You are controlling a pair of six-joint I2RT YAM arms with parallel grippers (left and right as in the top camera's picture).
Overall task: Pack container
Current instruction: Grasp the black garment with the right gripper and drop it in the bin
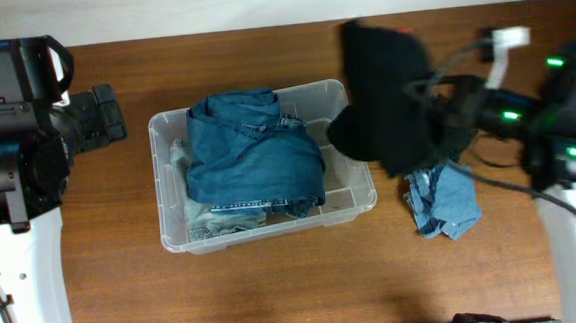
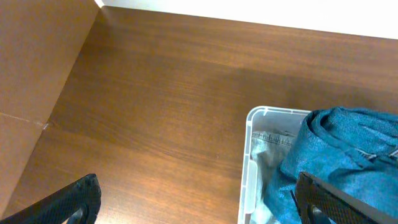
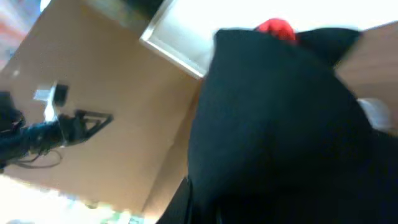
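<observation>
The container (image 1: pixel 163 129) is a clear plastic bin in the middle of the table, holding folded blue jeans (image 1: pixel 252 154) over paler clothes. Its far left corner also shows in the left wrist view (image 2: pixel 256 118). My right gripper (image 1: pixel 417 113) is shut on a black garment (image 1: pixel 384 85) and holds it in the air over the bin's right end. The garment covers about half of the right wrist view (image 3: pixel 280 124) and hides the fingers. My left gripper (image 2: pixel 199 199) is open and empty, above the table left of the bin.
A crumpled light-blue denim piece (image 1: pixel 446 200) lies on the table right of the bin. The right arm's cables (image 1: pixel 483 69) hang above it. A cardboard wall (image 2: pixel 37 74) stands to the left in the left wrist view.
</observation>
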